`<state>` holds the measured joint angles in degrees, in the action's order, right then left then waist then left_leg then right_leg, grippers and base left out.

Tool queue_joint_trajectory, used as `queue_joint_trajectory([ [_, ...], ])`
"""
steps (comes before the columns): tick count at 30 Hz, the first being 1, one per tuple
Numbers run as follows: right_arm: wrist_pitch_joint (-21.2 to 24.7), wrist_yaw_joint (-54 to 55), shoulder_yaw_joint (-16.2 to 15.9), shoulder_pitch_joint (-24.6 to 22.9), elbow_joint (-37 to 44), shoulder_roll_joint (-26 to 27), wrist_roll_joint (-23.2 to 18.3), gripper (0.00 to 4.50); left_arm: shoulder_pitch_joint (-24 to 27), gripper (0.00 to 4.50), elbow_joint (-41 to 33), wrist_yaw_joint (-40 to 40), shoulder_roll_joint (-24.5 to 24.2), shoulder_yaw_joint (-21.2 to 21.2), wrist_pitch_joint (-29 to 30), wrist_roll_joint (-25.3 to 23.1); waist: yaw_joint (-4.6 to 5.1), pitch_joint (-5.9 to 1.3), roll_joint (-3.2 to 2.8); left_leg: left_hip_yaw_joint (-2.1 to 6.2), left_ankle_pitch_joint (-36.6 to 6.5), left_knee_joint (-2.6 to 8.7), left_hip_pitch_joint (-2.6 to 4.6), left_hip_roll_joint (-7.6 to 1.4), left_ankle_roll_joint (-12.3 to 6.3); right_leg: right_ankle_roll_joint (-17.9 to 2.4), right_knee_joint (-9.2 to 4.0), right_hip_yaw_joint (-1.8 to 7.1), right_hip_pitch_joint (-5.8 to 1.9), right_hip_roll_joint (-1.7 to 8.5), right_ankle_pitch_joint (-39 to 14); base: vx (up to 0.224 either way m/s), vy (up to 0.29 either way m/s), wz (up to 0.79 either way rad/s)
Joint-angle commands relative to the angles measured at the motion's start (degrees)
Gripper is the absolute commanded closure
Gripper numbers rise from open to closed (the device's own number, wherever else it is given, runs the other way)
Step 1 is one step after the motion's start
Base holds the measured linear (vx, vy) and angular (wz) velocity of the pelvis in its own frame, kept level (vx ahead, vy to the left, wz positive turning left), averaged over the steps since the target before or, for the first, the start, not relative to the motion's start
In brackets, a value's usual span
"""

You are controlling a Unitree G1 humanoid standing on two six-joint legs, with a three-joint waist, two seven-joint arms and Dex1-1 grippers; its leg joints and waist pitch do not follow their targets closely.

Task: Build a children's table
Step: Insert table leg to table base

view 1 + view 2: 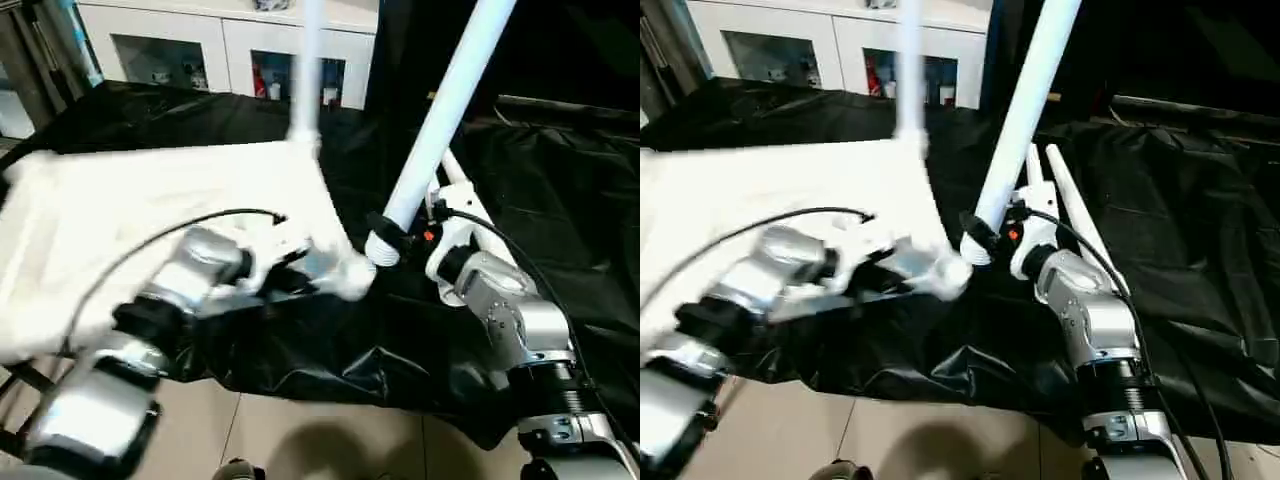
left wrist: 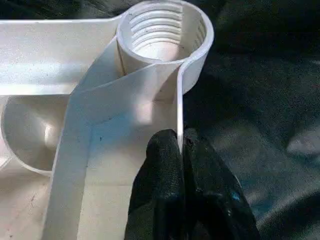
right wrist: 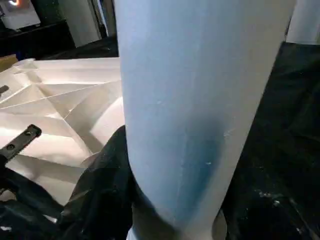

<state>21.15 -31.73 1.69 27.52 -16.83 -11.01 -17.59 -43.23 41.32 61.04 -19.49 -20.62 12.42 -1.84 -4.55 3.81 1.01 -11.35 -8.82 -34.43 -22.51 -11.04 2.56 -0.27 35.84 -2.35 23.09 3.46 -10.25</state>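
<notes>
Black cloth (image 1: 560,200) covers the bench where the table top (image 1: 150,230) lies upside down. The left gripper (image 2: 181,150) pinches its rim beside an empty corner socket (image 2: 162,35). The right gripper (image 1: 400,240) clamps a leg (image 1: 440,120), tilted, just beside the socket. Next the leg probably goes in there and gets twisted.

One white ribbed plastic tabletop (image 1: 150,215). Four white round tube legs: one upright at far corner (image 1: 308,70), one slanted (image 1: 440,120), two lying flat (image 1: 1065,205). One black plastic sheet (image 1: 560,200). One white glass-door cabinet (image 1: 230,45).
</notes>
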Motion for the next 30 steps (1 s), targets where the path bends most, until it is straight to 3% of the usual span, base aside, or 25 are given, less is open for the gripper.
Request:
queue_joint_trajectory([
  [1, 0.37, -0.08, -0.01, -0.12, 1.16, -0.52, -0.01, 2.6, 0.95, 4.5, -0.5, -1.2, 0.82, 0.24, -1.82, 0.34, -0.22, -4.59, -0.37, 1.23, -14.28, 3.8, 1.95, -2.04, 1.3, -12.82, -4.63, 2.33, -2.46, 4.55, -11.87, 0.0, 0.0, 0.0],
  [8, 0.43, -0.21, -0.42, -0.3, 1.29, -0.34, 0.26, 2.6, 2.7, 4.5, -1.83, -0.89, 1.71, 0.21, -9.3, -0.31, -0.52, -4.59, -0.38, 1.38, -14.9, 4.04, 1.96, -2.19, 1.69, -11.8, -4.61, 2.34, -2.33, 4.58, -12.34, 0.0, 0.0, 0.0],
  [9, 0.41, -0.24, -0.45, -0.32, 1.29, -0.35, 0.29, 2.6, 2.83, 4.5, -1.94, -0.48, 1.76, 0.35, -9.0, 0.01, -0.51, -4.6, -0.39, 1.36, -14.84, 4.04, 1.96, -2.19, 1.71, -11.8, -4.6, 2.35, -2.35, 4.63, -12.37, 0.0, 0.0, 0.0],
  [11, 0.36, -0.35, -0.52, -0.33, 1.23, -0.42, 0.35, 2.6, 2.95, 3.93, -1.9, -0.7, 1.71, 0.6, -9.04, 0.14, -0.52, -4.55, -0.35, 1.3, -14.87, 4.0, 1.95, -2.1, 1.59, -11.6, -4.71, 2.37, -2.28, 4.63, -13.16, 0.0, 0.0, 0.0],
  [15, 0.38, -0.49, -0.61, -0.27, 1.28, -0.55, 0.41, 2.6, 2.63, 3.78, -0.58, -0.84, 1.0, 0.89, -8.28, -0.21, -0.51, -4.55, -0.39, 1.37, -15.04, 4.08, 1.95, -2.18, 1.78, -11.35, -4.71, 2.31, -2.22, 4.59, -13.72, 0.0, 0.0, 0.0],
  [30, 0.1, -1.86, -2.17, 0.29, 0.27, -0.38, 0.88, 2.6, 2.29, 3.76, 2.44, 0.47, -1.22, 2.18, -8.75, -0.52, -0.31, -4.38, -0.45, 1.41, -16.65, 4.24, 2.08, -2.19, 2.23, -10.85, -4.97, 2.4, -1.96, 4.65, -15.84, 0.0, 0.0, 0.0],
])
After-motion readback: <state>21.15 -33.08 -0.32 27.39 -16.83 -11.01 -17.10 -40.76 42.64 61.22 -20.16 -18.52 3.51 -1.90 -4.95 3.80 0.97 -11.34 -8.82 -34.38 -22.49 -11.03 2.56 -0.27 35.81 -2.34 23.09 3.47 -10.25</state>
